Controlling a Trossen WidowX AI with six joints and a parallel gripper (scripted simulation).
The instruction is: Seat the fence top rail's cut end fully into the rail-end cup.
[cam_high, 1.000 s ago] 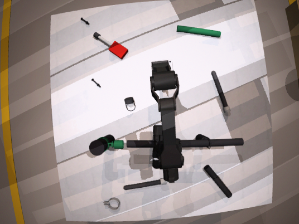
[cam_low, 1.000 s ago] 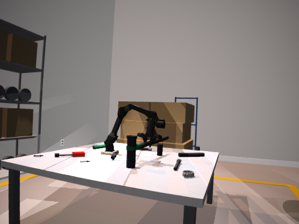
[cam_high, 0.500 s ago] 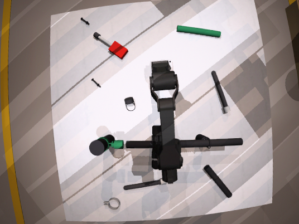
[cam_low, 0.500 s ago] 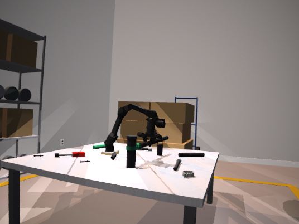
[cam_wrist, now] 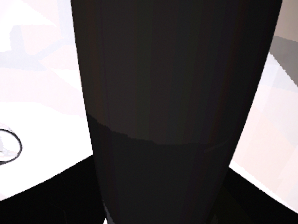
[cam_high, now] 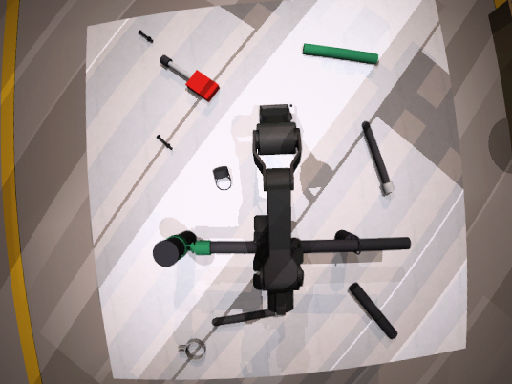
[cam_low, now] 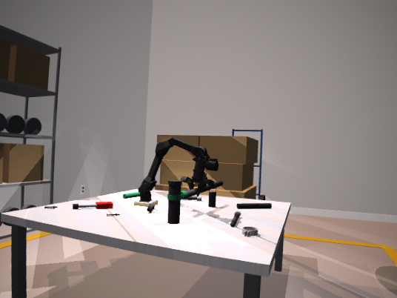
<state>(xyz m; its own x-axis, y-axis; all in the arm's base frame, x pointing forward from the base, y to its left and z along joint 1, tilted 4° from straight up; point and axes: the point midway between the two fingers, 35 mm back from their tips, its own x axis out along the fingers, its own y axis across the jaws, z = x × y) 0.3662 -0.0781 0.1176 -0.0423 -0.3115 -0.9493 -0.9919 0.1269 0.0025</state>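
Note:
The black top rail [cam_high: 373, 245] [cam_low: 217, 184] [cam_wrist: 166, 63] lies level above the table and fills the wrist view. It passes through the loop cap [cam_high: 345, 235] on the small post [cam_low: 212, 199]. Its left end meets the mouth of the green rail-end cup [cam_high: 202, 246] [cam_low: 184, 193]; how deep it sits I cannot tell. The cup hangs on the green brace band [cam_high: 178, 236] [cam_low: 173, 196], high on the big black post [cam_high: 165, 253] [cam_low: 173, 213], just under its cap. My gripper [cam_high: 279, 248] [cam_low: 200, 186] is shut on the rail near its middle, and the wrist hides the fingers from above.
On the white table [cam_high: 143, 296] [cam_low: 207, 256] lie a green tube [cam_high: 340, 53], a red-headed tool [cam_high: 202, 85], a black pipe with a pale end [cam_high: 377, 158], a short black pipe [cam_high: 373, 310], a thin black rod [cam_high: 241, 317], a metal clamp ring [cam_high: 192, 350], a black band [cam_high: 222, 178] and two small bolts.

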